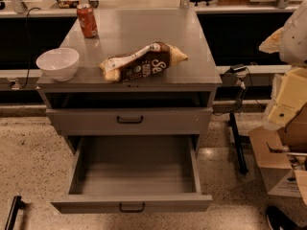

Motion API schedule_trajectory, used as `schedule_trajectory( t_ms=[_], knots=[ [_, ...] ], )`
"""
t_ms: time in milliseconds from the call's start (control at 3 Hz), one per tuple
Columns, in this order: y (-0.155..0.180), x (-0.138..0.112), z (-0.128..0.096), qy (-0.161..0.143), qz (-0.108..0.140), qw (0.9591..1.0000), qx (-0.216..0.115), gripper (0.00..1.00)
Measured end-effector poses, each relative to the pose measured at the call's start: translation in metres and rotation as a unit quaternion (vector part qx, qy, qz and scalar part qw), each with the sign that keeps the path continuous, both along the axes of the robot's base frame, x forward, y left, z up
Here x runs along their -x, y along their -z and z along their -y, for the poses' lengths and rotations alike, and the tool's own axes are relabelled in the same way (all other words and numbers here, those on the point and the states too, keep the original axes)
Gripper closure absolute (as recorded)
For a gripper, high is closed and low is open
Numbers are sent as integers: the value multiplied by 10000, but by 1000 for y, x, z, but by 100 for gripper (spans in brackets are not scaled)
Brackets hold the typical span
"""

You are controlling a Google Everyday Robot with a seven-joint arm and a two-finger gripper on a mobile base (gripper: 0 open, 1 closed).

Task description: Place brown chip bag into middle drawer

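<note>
1. Grey metal cabinet top (144,32) fills the upper middle of the view. Behind it, at 12 o'clock, a pale shelf (230,6) with metal posts runs across the room.
2. Speckled beige stone floor (33,166) lies around the cabinet, and an open brown cardboard (271,162) box rests on it at 4 o'clock.
3. A red cylindrical soda can (87,20) stands upright at 11 o'clock on the top. A round white bowl (58,63) sits at 9 o'clock, near the left front corner.
4. The crinkly, elongated brown chip bag (144,61) lies on its side near the front edge of the top, to the bowl's 3 o'clock and not touching it.
5. Its long axis runs from 8 o'clock to 2 o'clock. It shows a dark brown face with white lettering, a cream-white patterned band along the upper side, and tan-yellow ends.
6. Below a dark open slot, a grey metal drawer front (86,121) with a small black curved handle is closed.
7. The wide, shallow grey middle drawer (96,204) is pulled out at 6 o'clock, with its grey floor in view.
8. The cream-yellow gripper (288,99) sits at the right edge at 3 o'clock, well apart from the bag. It is open.
</note>
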State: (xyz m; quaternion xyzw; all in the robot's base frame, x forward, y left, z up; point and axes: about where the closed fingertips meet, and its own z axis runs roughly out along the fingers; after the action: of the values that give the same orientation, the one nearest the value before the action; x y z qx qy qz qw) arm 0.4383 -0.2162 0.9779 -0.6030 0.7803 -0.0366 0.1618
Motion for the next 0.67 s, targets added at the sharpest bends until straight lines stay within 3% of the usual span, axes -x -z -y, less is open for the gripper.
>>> schedule_trajectory(
  t_ms=[333,667],
  knots=[
    [0,0,0,-1,1,10000,0,0],
    [7,-28,-29,-260,302,9992,19,0]
  ],
)
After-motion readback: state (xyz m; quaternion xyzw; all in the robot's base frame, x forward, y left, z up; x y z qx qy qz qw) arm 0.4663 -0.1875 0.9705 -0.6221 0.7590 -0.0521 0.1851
